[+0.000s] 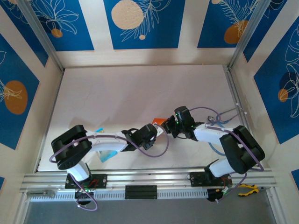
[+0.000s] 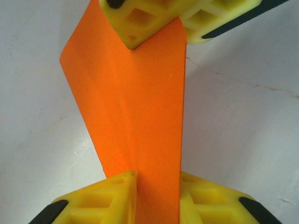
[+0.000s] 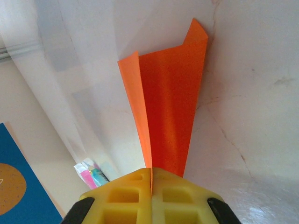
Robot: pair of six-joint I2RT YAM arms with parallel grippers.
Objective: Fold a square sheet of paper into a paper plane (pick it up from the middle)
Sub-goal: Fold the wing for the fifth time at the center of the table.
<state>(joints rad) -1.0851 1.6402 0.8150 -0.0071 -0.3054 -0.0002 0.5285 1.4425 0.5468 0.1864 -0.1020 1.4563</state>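
Near the middle of the white table [image 1: 140, 88], a little toward six o'clock, the thin bright orange creased paper sheet [image 2: 140, 107] sits between the tips of the two arms. The right gripper [image 3: 151, 170] is clamped tight on one end. The left gripper [image 2: 157, 178] has its yellow fingers [image 2: 107, 198] apart with the other end in the gap; whether they pinch it cannot be told. At eight o'clock from the paper, a small blue and clear plastic packet [image 1: 106, 155] lies on the table, with pink and blue contents inside.

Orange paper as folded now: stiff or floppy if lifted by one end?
Probably fairly stiff lengthwise: pinched in the right gripper, the paper juts out along its crease without drooping. Likely very light, being one thin sheet. The flaps splay, so a sideways push would probably bend it.
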